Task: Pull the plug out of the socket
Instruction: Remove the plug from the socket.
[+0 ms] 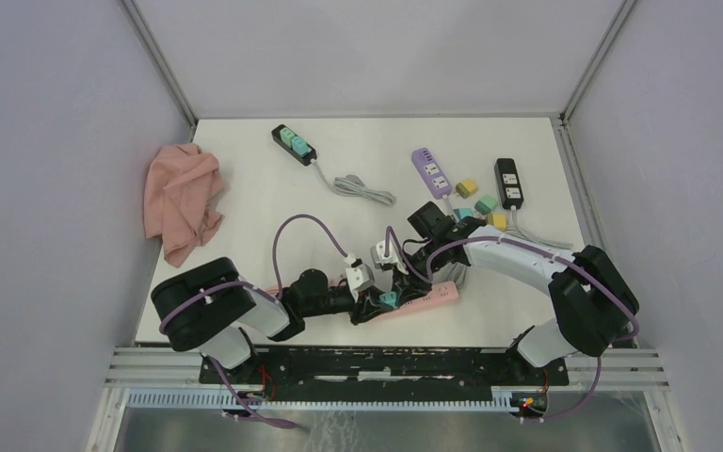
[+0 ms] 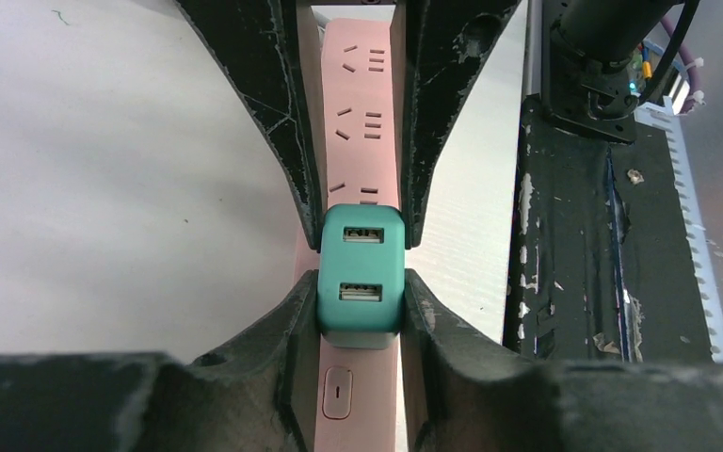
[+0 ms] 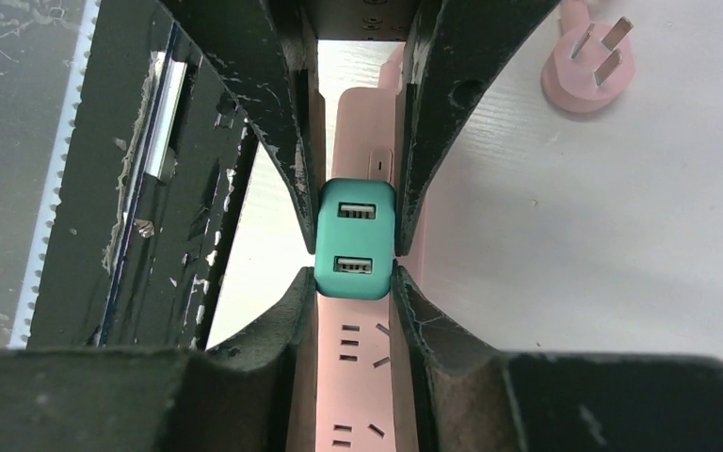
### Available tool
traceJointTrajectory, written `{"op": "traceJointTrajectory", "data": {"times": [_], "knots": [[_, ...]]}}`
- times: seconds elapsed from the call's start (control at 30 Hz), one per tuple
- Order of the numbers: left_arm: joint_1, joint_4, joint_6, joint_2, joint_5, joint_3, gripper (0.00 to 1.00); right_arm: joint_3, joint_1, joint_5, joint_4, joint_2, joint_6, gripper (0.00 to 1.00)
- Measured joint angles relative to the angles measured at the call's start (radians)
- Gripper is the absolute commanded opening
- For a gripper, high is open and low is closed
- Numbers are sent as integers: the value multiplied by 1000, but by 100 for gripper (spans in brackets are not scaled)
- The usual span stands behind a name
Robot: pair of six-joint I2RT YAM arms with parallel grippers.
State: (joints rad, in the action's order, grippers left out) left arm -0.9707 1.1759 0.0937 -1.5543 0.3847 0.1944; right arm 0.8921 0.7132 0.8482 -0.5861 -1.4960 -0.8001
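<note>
A teal plug [image 1: 388, 298] with two USB ports sits in the pink power strip [image 1: 438, 296], the socket, near the table's front edge. In the left wrist view the plug [image 2: 361, 273] stands on the strip [image 2: 358, 94], and my left gripper [image 2: 361, 287] is opening, its fingertips [image 2: 303, 301] beside the plug's near end. The right gripper's fingers [image 2: 282, 141] clamp the plug's far end from the opposite side. In the right wrist view my right gripper [image 3: 355, 281] is shut on the plug [image 3: 355, 235], above the strip [image 3: 358, 377].
The strip's own pink three-pin plug [image 3: 588, 66] lies loose on the table. A pink cloth [image 1: 184, 198] lies at the left. Further back lie a black strip with teal plugs [image 1: 294, 144], a purple strip [image 1: 431, 171], a black strip [image 1: 509, 183] and loose cube plugs [image 1: 467, 187]. The black frame rail [image 2: 574, 235] runs close by.
</note>
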Motion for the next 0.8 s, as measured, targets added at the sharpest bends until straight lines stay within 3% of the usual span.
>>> {"op": "traceJointTrajectory", "data": {"times": [0.1,0.23,0.57,0.8], "knots": [[0,3,2,9,-17,-10,69,18,1,-6,-14,-9,-1,6],[3,0,10,40,-53,-50,81,26,2,-12,-35,-9,-13,4],[5,-67,-2,191,-117,-115,86,45,-12,-2,-98,-9,-89,1],[5,-105,-8,210,-124,-119,86,67,-58,11,-166,-1,-155,0]]}}
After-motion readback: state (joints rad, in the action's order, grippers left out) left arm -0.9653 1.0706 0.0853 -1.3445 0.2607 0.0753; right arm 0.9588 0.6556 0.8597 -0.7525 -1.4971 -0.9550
